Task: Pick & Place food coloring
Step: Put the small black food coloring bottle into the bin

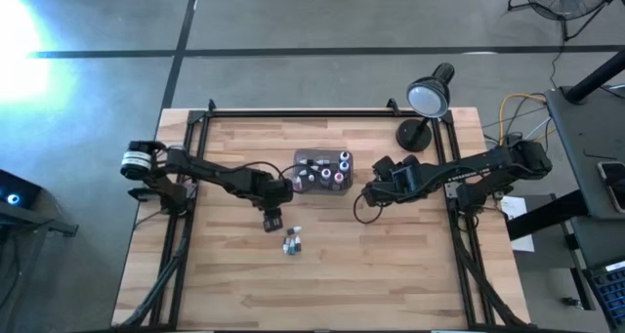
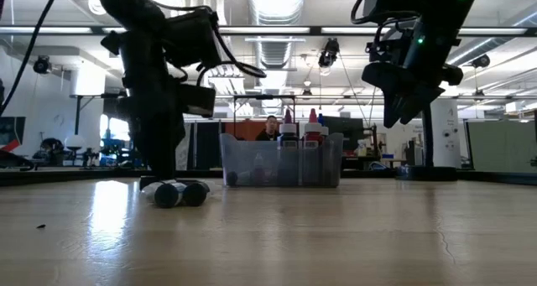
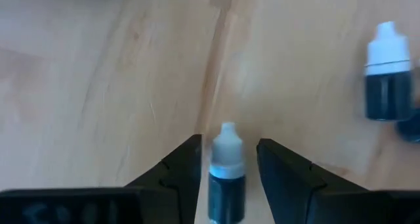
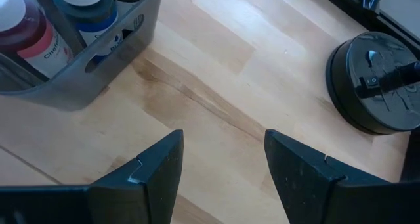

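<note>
Pale butcher-block planks, smooth and faintly glossy, make up the table, which is framed by dark rails and set on a grey concrete floor; beyond it, in the low view, a workshop with ceiling ducts is seen and a person is seated far behind. At the far right corner a black desk lamp with a round weighted base is stood, presumably parked outside the working area. Near the table's middle a clear grey plastic tray, thin-walled and rectangular with a cut-out handle, is kept as the store for the food coloring: several small dropper bottles are held upright in it, red and blue bodies under white caps. The right gripper is hung just beside the tray, above bare wood, its blunt dark fingers spread with nothing between them, apparently in waiting. The left gripper is lowered to the wood in front of the tray, its jaws parted on either side of a dark-bodied, pale-capped bottle; whether the sides are being touched cannot be told, so either a release or a pickup is judged to be in hand. Close by, a few tiny cylindrical bottles lie grouped on the table.
</note>
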